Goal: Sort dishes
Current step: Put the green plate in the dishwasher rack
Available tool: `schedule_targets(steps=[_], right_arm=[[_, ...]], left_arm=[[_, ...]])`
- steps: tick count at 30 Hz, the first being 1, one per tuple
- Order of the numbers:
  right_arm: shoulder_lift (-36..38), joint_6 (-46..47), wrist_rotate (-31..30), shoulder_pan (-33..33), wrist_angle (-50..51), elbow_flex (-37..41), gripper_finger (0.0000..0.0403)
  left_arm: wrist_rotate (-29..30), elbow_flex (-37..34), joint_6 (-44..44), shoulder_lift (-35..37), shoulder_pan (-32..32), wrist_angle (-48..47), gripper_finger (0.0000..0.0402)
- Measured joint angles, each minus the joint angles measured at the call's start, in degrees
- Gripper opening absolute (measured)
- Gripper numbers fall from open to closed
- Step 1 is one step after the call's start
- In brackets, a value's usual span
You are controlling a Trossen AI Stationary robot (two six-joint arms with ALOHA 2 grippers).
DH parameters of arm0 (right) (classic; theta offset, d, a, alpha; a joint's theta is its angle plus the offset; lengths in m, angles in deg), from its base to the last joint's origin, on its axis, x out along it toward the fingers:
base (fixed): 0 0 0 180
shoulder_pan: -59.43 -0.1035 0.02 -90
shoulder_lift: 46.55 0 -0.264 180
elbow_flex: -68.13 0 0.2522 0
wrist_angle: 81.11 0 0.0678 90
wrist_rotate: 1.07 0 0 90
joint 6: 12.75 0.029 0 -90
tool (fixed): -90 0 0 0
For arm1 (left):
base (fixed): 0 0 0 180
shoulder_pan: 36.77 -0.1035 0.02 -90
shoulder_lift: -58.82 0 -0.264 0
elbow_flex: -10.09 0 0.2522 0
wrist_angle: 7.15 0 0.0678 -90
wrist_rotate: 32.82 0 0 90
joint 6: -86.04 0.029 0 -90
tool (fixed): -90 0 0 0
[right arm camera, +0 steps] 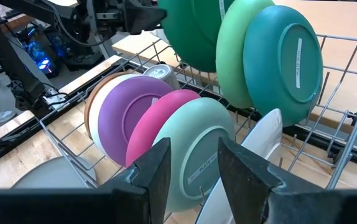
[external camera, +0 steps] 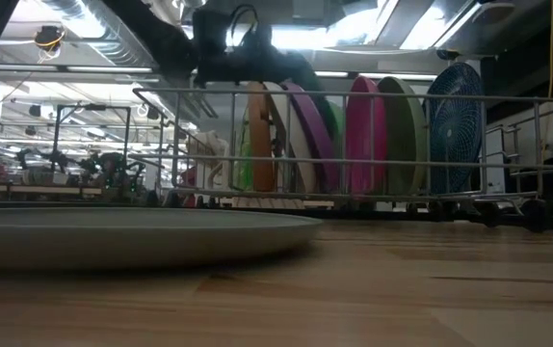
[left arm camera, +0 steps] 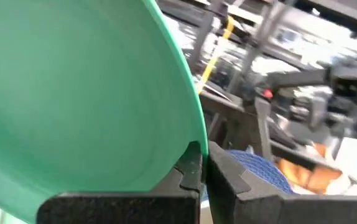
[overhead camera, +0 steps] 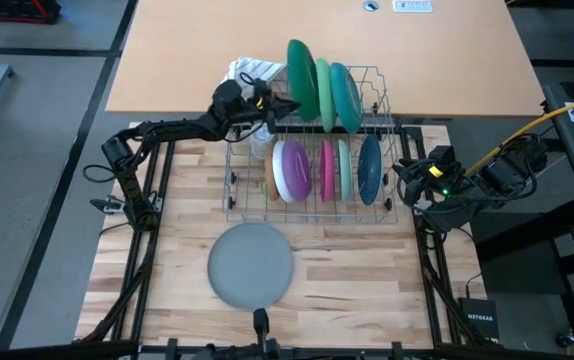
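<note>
Wire dish rack (overhead camera: 312,205): centre of the high view, standing on the light wooden table (overhead camera: 367,280).

Rack, upper row: dark green plate (overhead camera: 301,80), light green plate (overhead camera: 325,93) and teal plate (overhead camera: 346,98), all on edge, close together, the dark green one leftmost.

Rack, lower row, left to right in the high view: tan plate (overhead camera: 270,172), white plate (overhead camera: 279,170), purple plate (overhead camera: 295,170), pink plate (overhead camera: 327,170), pale mint plate (overhead camera: 344,168), blue plate (overhead camera: 369,170). All stand on edge between the wires.

Grey plate (overhead camera: 252,264): lying flat on the table, lower centre of the high view, apart from the rack; it fills the lower left foreground of the low view.

Striped white cloth (overhead camera: 250,72): crumpled at the rack's upper left corner, partly behind the left arm.

Small clear glass (right arm camera: 160,73): inside the rack, behind the purple plate in the right wrist view; the left arm crosses above it in the high view.

Left gripper (overhead camera: 279,103): reaching in from the left of the high view to the rack's upper left. Fingers clenched on the rim of the dark green plate; the left wrist view shows the green edge pinched between the two dark fingers (left arm camera: 191,171).

Right gripper (overhead camera: 403,170): at the right edge of the rack, beside the blue plate. Fingers spread apart, holding nothing; the right wrist view looks between them at the pale mint plate.
</note>
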Motion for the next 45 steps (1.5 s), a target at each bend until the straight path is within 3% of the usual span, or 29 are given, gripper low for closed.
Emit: schedule_targets(steps=[11, 32, 45], right_arm=[[0.00, -0.02, 0.00, 0.00, 0.04, 0.00, 0.0136], [0.00, -0.02, 0.71, 0.00, 0.09, 0.00, 0.0136], [0.00, -0.02, 1.97, 0.00, 0.07, 0.00, 0.0136]], left_arm=[[-0.46, 1.31, -1.24, 0.02, -1.06, -5.53, 0.0000], [-0.06, 1.31, -8.78, 0.13, -5.04, -4.12, 0.0000], [-0.27, 1.31, -4.84, 0.13, -5.44, -13.18, 0.0000]])
